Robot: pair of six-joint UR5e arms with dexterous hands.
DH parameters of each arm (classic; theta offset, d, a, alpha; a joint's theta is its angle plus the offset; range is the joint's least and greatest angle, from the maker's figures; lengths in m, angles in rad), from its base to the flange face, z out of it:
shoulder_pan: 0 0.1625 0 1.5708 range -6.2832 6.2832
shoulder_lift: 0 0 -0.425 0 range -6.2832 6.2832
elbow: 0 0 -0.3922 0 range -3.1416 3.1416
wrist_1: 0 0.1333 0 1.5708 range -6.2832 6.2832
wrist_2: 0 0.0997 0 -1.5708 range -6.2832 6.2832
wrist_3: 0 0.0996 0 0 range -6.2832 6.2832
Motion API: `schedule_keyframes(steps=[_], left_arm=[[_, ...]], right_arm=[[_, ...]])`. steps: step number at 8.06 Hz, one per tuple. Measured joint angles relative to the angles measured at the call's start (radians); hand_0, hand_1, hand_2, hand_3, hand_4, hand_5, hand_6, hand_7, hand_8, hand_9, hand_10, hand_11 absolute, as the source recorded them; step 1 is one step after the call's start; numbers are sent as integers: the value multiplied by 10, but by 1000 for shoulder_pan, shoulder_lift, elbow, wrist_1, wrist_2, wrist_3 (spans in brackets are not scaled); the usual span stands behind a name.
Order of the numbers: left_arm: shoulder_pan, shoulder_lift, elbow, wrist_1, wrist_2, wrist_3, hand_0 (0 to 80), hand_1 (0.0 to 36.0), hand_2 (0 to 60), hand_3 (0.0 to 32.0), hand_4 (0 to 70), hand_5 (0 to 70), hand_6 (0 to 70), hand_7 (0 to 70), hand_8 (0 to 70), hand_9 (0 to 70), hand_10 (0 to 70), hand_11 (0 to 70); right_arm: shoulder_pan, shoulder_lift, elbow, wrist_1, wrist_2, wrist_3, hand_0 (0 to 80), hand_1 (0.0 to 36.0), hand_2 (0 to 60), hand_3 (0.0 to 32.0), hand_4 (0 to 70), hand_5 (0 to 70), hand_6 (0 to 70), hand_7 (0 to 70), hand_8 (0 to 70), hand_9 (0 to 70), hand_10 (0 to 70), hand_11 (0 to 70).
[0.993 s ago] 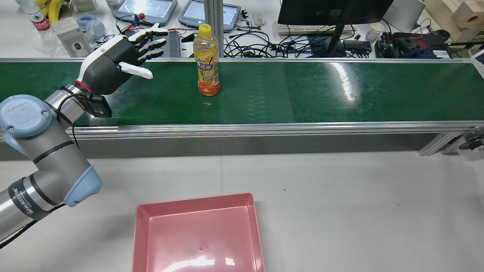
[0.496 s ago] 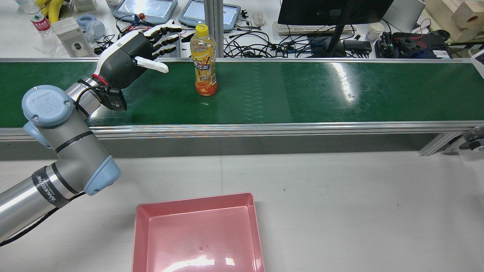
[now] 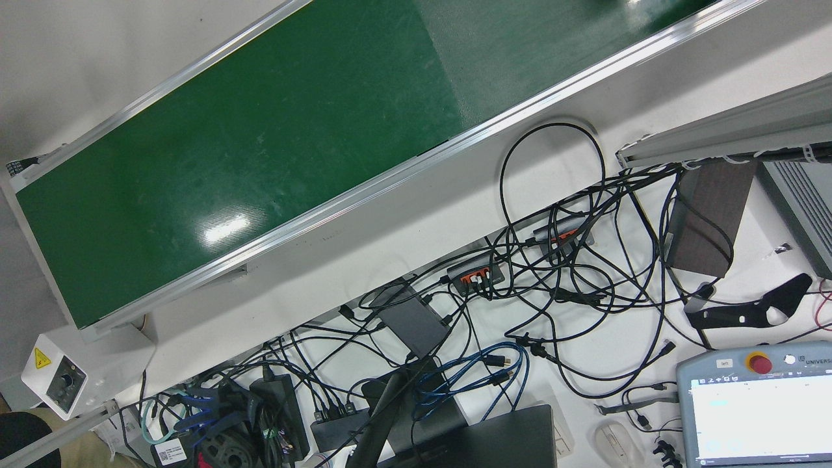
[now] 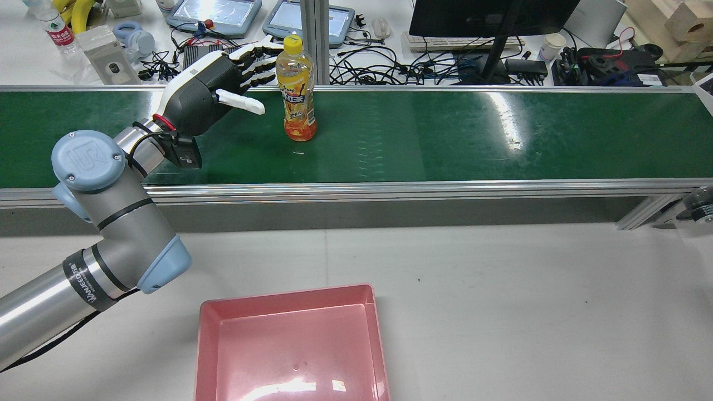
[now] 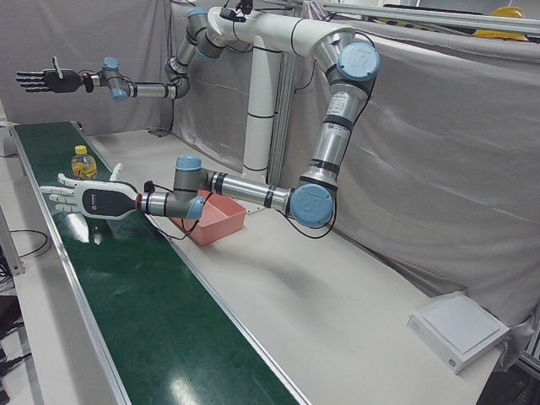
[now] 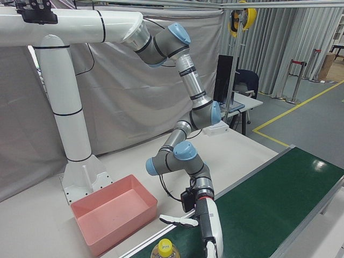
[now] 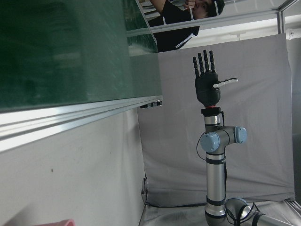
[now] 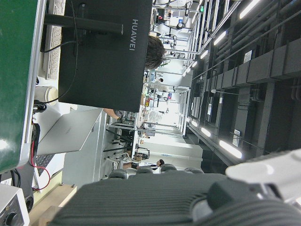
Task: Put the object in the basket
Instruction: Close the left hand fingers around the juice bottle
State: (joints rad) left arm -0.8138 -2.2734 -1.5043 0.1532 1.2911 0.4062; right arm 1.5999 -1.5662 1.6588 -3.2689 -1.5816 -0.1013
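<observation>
Nearest the rear camera, the pink basket [image 4: 289, 345] sits empty on the white table, well apart from everything on the belt. Beyond it runs the green conveyor belt [image 4: 445, 139], and on its far half stands the bottle [image 4: 296, 89], upright, yellow cap on top.

The left hand [image 4: 209, 94] is what has changed. Over the last second it has swung in from well to the side of the bottle until its fingers [image 4: 253, 53] reach just behind the bottle's neck and its thumb [image 4: 240, 102] points at the label from the near side. The bottle has also drifted a little toward the hand, so the belt is probably moving. The fingers are spread and hold nothing; from this angle I cannot be sure whether any fingertip already touches the plastic.

So the approach looks nearly done and the grasp not begun: the hand is still beside the bottle and next needs to move in and close around it before any lift toward the basket.

Farthest off, the right hand [image 5: 40, 79] is raised high above the belt's far end, fingers straight and apart, empty.
</observation>
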Motion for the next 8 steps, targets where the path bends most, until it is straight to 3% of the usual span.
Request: schedule_keyframes(steps=[5, 7, 8], left_arm=[[6, -51, 52, -11, 1, 9, 498, 83, 0, 28, 154, 289, 42, 22, 113, 120, 85, 134], [9, -63, 59, -13, 1, 11, 494, 103, 5, 4, 159, 334, 53, 33, 129, 142, 103, 159], [14, -70, 63, -13, 1, 12, 515, 200, 330, 0, 211, 558, 105, 77, 183, 213, 196, 300]], right_arm=[[0, 0, 0, 0, 0, -1, 0, 0, 0, 0, 0, 0, 0, 0, 0, 0, 0, 0], [0, 0, 1, 0, 0, 0, 0, 0, 0, 0, 0, 0, 0, 0, 0, 0, 0, 0], [0, 0, 1, 0, 0, 0, 0, 0, 0, 0, 0, 0, 0, 0, 0, 0, 0, 0]])
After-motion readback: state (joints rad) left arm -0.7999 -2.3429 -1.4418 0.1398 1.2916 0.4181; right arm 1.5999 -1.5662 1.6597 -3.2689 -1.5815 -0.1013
